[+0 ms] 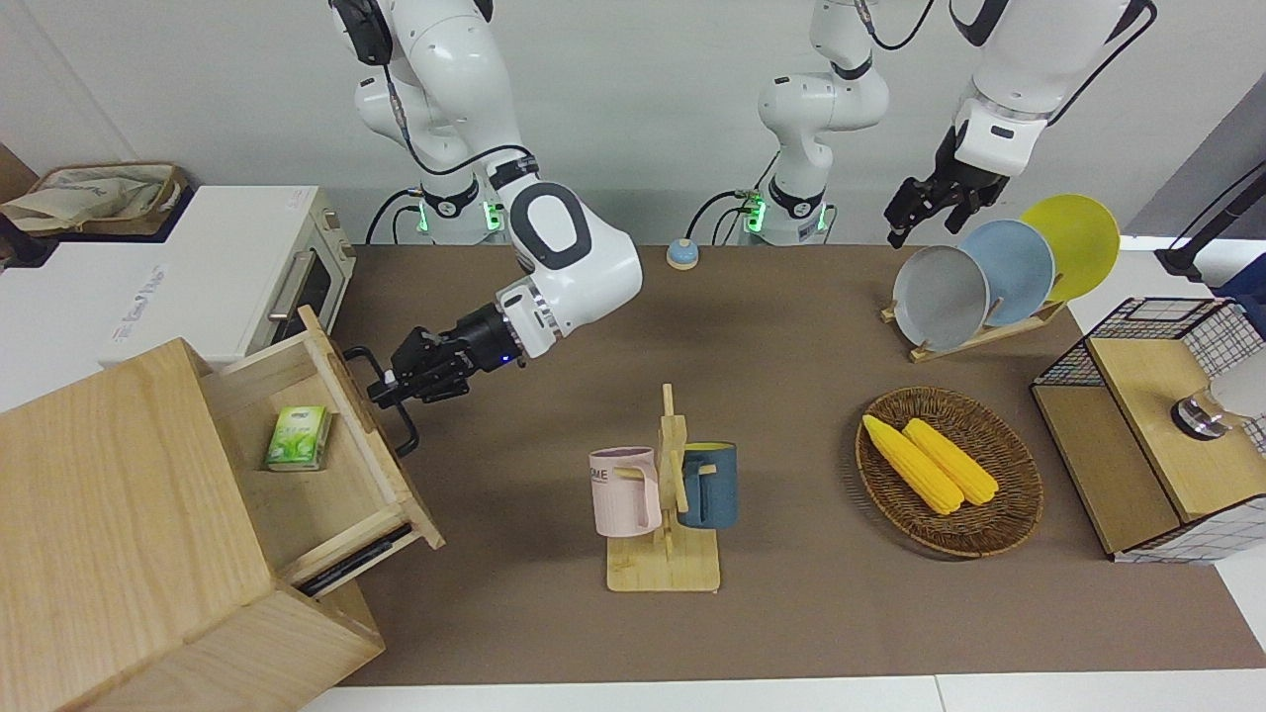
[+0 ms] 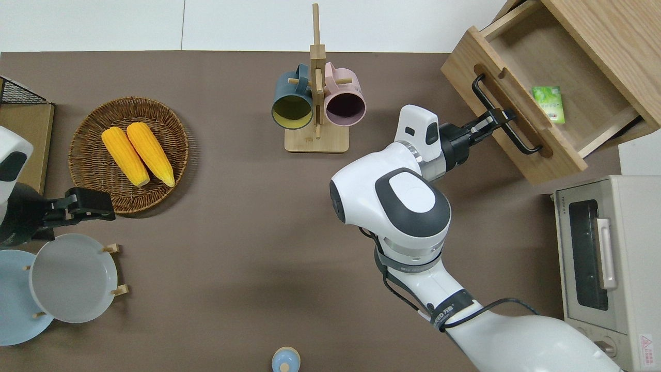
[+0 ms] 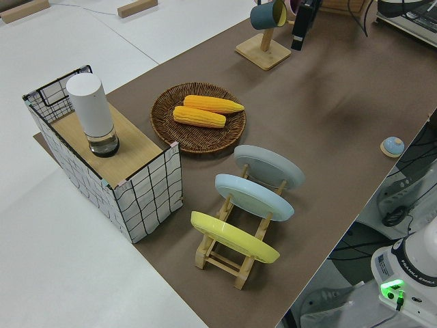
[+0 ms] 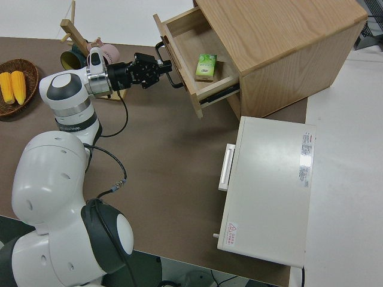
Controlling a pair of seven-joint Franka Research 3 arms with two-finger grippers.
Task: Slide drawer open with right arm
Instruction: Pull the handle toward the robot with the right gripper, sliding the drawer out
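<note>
- Nearest the front camera: pale wooden cabinet (image 1: 129,534) filling the corner at the right arm's end of the table, white toaster oven (image 1: 198,282) just beside it and nearer to the robots.
- Sliding out of that cabinet toward the middle of the table: the drawer (image 1: 326,465), already well open, small green box (image 1: 298,437) lying on its floor.
- Riding on the drawer front: black bar handle (image 1: 396,405), standing proud of the wood on two posts.
- Clamped around that bar near its middle: right gripper (image 2: 500,120), fingers narrowed on the metal, wrist stretched level from the right arm (image 2: 408,206).
- Handling, as a judgement: stiff wooden box on runners, light with so little inside, likely to glide straight if pulled square; bar rigid and smooth, best held at the centre so the drawer does not skew or bind.
- Looks short of full travel, so more pull left; risk of overrunning the runners.
- Farther along the table: mug stand (image 1: 665,494) with a pink and a blue mug, then wicker basket (image 1: 999,529) holding two corn cobs.
- At the other end: left gripper (image 1: 925,210) parked, fingers wide open.
</note>
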